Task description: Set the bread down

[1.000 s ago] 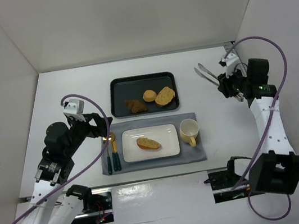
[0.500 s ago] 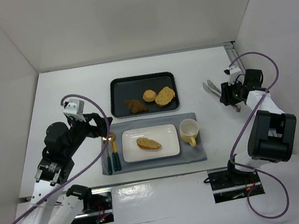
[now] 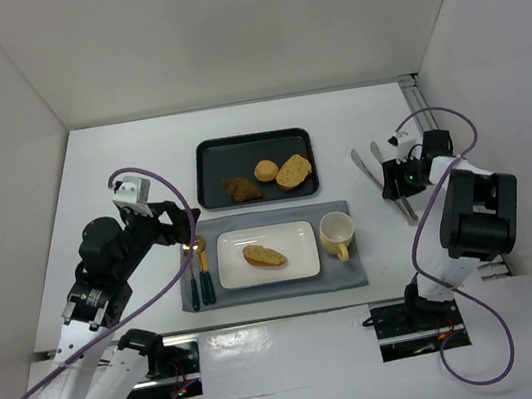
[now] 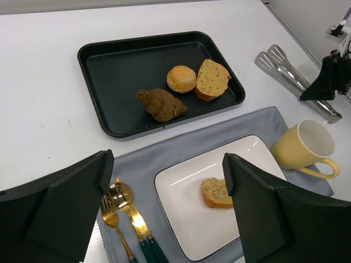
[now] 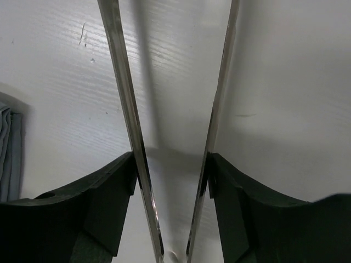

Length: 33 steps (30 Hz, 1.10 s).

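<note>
Lowering to the tabletop (image 3: 118,162) at the right of the mug (image 3: 335,235), the right arm (image 3: 469,203) now has the tongs (image 3: 361,162) lying almost flat, while a second ago it carried them higher and farther back. The two tong blades, which were close together before, now stand apart. In the wrist view each blade touches the inner face of one finger, so the jaws are loosened but still around the tongs. I judge this as the beginning of a release, not a finished one. The bread (image 3: 264,255) lies on the white plate (image 3: 302,267), on the grey mat (image 3: 349,272), and it did not move. So the placing itself seems done, and only putting the tool away remains. The left arm (image 3: 103,256) hovers near the cutlery (image 3: 196,271), its jaws wide apart and empty.
</note>
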Each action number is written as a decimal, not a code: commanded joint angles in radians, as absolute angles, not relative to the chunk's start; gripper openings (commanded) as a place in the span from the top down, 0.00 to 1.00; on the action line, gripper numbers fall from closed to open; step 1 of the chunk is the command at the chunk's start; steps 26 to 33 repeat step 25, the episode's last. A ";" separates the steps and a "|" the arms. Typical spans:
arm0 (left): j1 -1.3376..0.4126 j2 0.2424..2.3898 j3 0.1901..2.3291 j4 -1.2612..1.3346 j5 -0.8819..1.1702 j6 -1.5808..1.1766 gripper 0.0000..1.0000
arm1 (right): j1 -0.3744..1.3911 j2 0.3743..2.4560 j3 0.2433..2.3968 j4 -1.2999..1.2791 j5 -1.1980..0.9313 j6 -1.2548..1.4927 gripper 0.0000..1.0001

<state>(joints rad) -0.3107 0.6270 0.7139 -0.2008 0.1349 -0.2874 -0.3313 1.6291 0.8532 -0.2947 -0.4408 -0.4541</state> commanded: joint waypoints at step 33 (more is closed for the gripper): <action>-0.307 0.669 0.719 -0.146 0.147 -0.272 0.00 | -0.428 1.131 0.875 -0.454 -0.567 -0.347 0.00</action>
